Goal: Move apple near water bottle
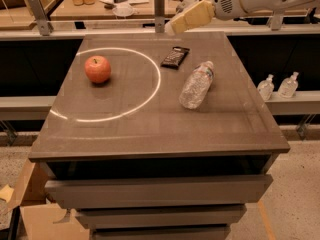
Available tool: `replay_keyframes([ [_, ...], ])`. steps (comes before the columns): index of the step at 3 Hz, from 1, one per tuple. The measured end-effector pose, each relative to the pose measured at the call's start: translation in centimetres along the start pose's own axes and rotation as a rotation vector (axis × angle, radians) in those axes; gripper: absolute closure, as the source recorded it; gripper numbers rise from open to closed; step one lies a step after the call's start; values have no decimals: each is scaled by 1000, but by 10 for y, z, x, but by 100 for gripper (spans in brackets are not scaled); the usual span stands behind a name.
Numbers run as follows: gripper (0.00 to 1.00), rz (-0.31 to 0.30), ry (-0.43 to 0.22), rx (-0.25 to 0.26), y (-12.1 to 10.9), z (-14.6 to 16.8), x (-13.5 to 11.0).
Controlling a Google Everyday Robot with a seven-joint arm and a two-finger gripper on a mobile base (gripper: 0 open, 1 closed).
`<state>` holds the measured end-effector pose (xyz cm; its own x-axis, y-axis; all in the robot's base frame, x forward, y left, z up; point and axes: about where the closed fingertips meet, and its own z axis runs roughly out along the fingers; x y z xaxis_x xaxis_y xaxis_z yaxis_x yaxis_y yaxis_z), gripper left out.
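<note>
The red-orange apple [97, 69] stands on the left part of the brown table top [150, 124], inside a bright ring of light. The clear crinkled water bottle [197, 84] lies on its side right of centre, white cap toward the back. My gripper [186, 17] hangs in the air above the table's back edge, to the right of and behind the apple, behind the bottle. It holds nothing that shows.
A flat black packet [175, 57] lies near the back, between apple and bottle. Two small pump bottles [278, 86] stand on a low shelf to the right. A cluttered bench runs behind the table. Drawers sit under the top.
</note>
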<state>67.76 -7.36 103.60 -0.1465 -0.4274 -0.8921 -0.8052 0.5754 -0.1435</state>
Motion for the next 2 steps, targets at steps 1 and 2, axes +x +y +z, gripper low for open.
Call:
replay_keyframes([
  [1, 0, 6, -46, 10, 6, 34, 0],
  [2, 0, -43, -59, 8, 3, 68, 7],
])
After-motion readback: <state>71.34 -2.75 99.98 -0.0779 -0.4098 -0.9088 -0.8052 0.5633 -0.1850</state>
